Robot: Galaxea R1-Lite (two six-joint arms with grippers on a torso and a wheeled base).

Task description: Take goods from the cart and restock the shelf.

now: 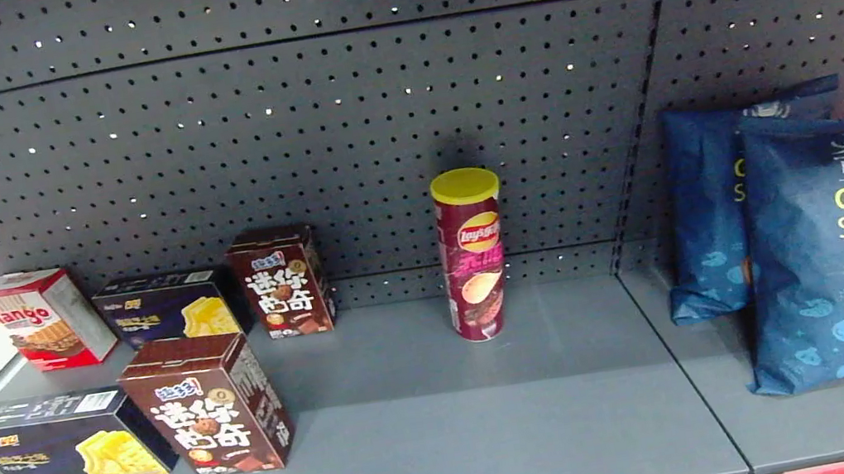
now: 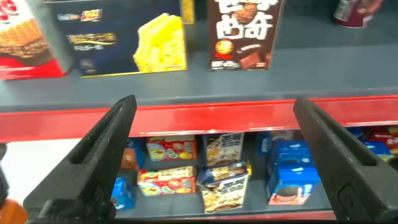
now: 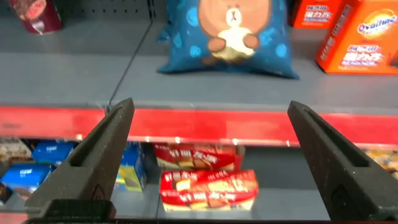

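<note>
A maroon chip can [image 1: 473, 254] with a yellow lid stands upright near the back of the grey shelf [image 1: 451, 433]. Two brown cookie boxes [image 1: 213, 406], dark blue boxes [image 1: 72, 440] and red wafer boxes [image 1: 43, 319] line the shelf's left part. Blue shrimp-snack bags [image 1: 837, 246] stand at the right. My left gripper [image 2: 214, 162] is open with nothing in it, in front of the shelf's red edge [image 2: 211, 115], below the brown cookie box [image 2: 242, 31]. My right gripper [image 3: 211, 158] is open too, holding nothing, in front of the red edge below the bear-printed bag [image 3: 230, 31].
A lower shelf behind the grippers holds several snack boxes [image 2: 168, 168] and red packs [image 3: 208, 186]. Orange boxes [image 3: 360, 34] sit right of the blue bags. A perforated back panel [image 1: 339, 132] closes the shelf. Open shelf floor lies around the can.
</note>
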